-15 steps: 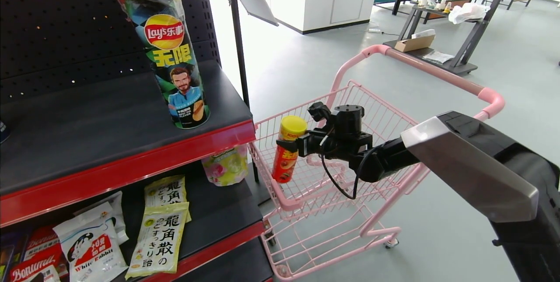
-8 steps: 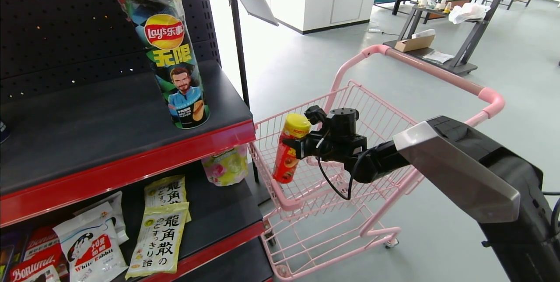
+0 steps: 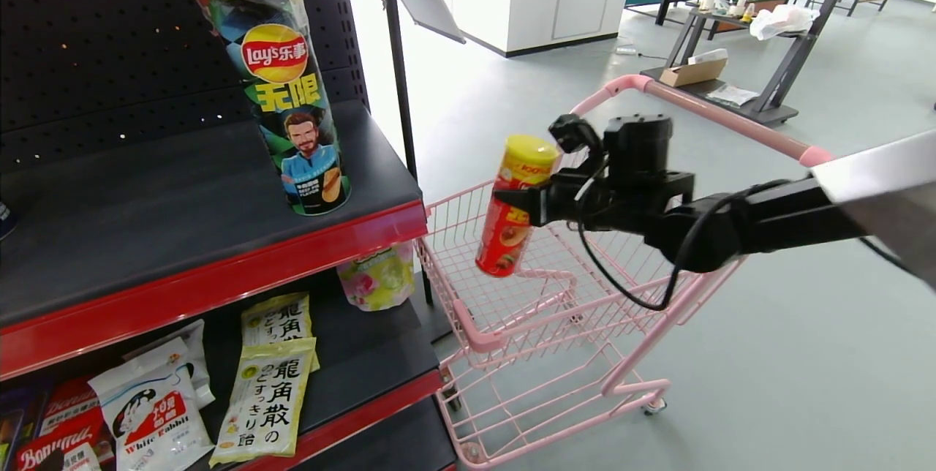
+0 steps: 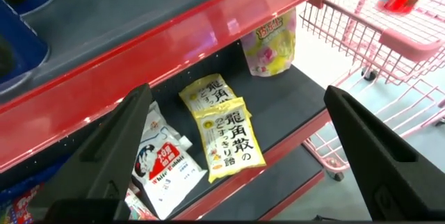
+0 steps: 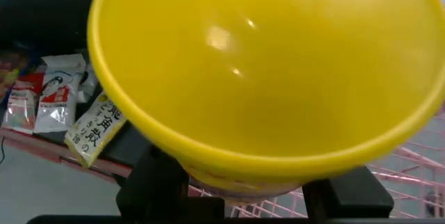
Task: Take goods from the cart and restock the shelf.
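A small red crisp can (image 3: 504,237), yellow-lidded, is held tilted above the pink cart (image 3: 468,332), clamped, seemingly near its top, by the right pincer (image 3: 515,202). The left pincer (image 4: 236,140) is spread open. Gripped so high, the can may be swung loose or knocked against the shelf edge (image 3: 219,273).

Can (image 3: 512,216) above the cart (image 3: 700,110), right of the shelf (image 3: 168,200) (chip tube (image 3: 291,94) on its top board)

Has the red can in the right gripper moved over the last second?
Yes. The red can, held by the right gripper, has risen above the rim of the pink cart, shifting slightly toward its handle.
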### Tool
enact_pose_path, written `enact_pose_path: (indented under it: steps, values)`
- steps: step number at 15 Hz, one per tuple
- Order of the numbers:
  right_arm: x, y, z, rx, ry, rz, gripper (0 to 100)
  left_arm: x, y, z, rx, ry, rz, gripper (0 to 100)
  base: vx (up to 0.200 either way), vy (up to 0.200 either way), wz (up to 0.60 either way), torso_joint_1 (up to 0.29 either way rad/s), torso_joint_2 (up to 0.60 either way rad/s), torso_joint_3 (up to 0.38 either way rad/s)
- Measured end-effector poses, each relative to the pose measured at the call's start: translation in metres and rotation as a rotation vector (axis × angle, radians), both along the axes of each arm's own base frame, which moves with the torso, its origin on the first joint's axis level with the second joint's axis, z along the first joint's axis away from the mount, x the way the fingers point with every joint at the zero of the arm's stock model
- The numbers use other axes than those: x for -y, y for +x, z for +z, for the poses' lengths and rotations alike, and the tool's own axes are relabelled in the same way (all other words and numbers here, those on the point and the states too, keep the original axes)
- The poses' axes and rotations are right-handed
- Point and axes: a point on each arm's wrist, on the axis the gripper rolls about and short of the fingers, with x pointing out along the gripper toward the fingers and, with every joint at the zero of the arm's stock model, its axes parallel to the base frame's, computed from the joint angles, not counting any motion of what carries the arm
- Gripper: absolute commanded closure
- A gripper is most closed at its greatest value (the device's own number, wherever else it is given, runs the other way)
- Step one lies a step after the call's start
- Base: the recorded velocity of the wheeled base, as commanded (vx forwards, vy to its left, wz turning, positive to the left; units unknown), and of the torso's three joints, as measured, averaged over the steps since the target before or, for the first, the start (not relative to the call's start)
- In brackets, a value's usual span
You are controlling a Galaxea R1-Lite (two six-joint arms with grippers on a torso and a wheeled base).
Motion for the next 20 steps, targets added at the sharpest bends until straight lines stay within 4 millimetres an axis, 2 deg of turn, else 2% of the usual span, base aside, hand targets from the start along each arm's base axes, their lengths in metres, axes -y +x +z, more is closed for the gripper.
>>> enact_pose_path:
  steps: [3, 5, 7, 9, 11, 12, 15, 20]
  values:
    - [0.044, -0.062, 0.064, 0.038, -0.042, -0.187, 100, 0.002, 0.005, 0.009, -0.01, 0.003, -0.01, 0, 0.0, 0.0, 0.0, 0.0, 0.0, 0.0]
    - [0.071, -0.107, 0.083, 0.02, -0.078, -0.274, 100, 0.003, 0.01, 0.016, -0.018, 0.003, -0.028, 0, 0.0, 0.0, 0.0, 0.0, 0.0, 0.0]
    - [0.095, -0.155, 0.093, 0.024, -0.103, -0.333, 100, 0.005, 0.014, 0.022, -0.022, 0.0, -0.067, 0, 0.0, 0.0, 0.0, 0.0, 0.0, 0.0]
    - [0.119, -0.201, 0.093, 0.011, -0.154, -0.381, 100, 0.006, 0.015, 0.022, -0.031, 0.009, -0.095, 0, 0.0, 0.0, 0.0, 0.0, 0.0, 0.0]
    - [0.138, -0.232, 0.087, 0.008, -0.19, -0.427, 100, 0.006, 0.015, 0.02, -0.038, 0.038, -0.101, 0, 0.0, 0.0, 0.0, 0.0, 0.0, 0.0]
    - [0.145, -0.244, 0.084, 0.018, -0.193, -0.446, 100, 0.007, 0.016, 0.02, -0.041, 0.042, -0.101, 0, 0.0, 0.0, 0.0, 0.0, 0.0, 0.0]
    - [0.156, -0.26, 0.081, 0.041, -0.189, -0.487, 100, 0.007, 0.016, 0.022, -0.036, 0.066, -0.106, 0, 0.0, 0.0, 0.0, 0.047, -0.13, -0.083]
    - [0.159, -0.266, 0.082, 0.069, -0.196, -0.486, 100, 0.006, 0.016, 0.023, -0.026, 0.083, -0.101, 0, 0.0, 0.0, 0.0, 0.189, -0.51, -0.309]
